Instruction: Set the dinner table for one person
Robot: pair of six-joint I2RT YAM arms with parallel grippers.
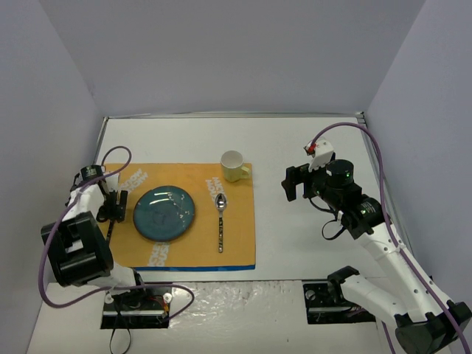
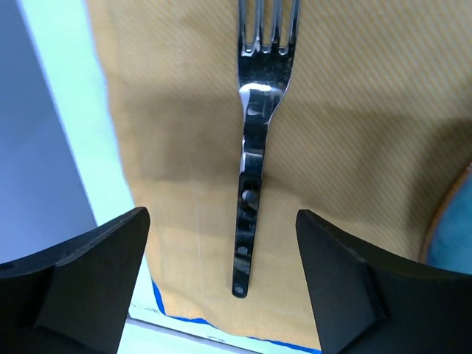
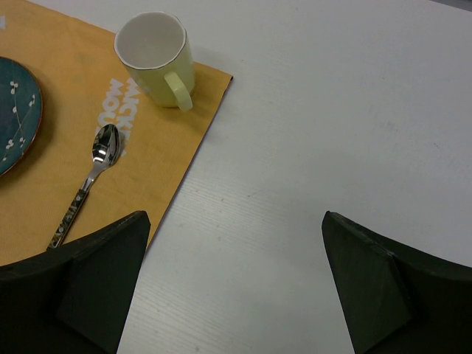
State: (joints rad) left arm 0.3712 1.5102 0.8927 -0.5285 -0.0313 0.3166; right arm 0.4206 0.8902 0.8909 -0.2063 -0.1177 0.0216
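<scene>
Fork [image 2: 251, 184] lies flat on the orange placemat [image 1: 237, 251], between the jaws of the left tool [image 2: 221, 214], which stands open and grips nothing. To its right on the placemat sit a blue plate [image 1: 164, 213], then a spoon [image 1: 220, 221], with a yellow mug [image 1: 234, 166] at the far corner. The right tool [image 3: 234, 217] hangs wide open and empty above the white desk [image 1: 310, 147], which spreads under everything

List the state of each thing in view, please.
Fork, flat on the mat, not held.
Spoon, flat on the mat.
Mug, upright, empty.
Plate, empty.
Mat, spread flat.
Left gripper, open astride the fork.
Right gripper, open, empty.
</scene>
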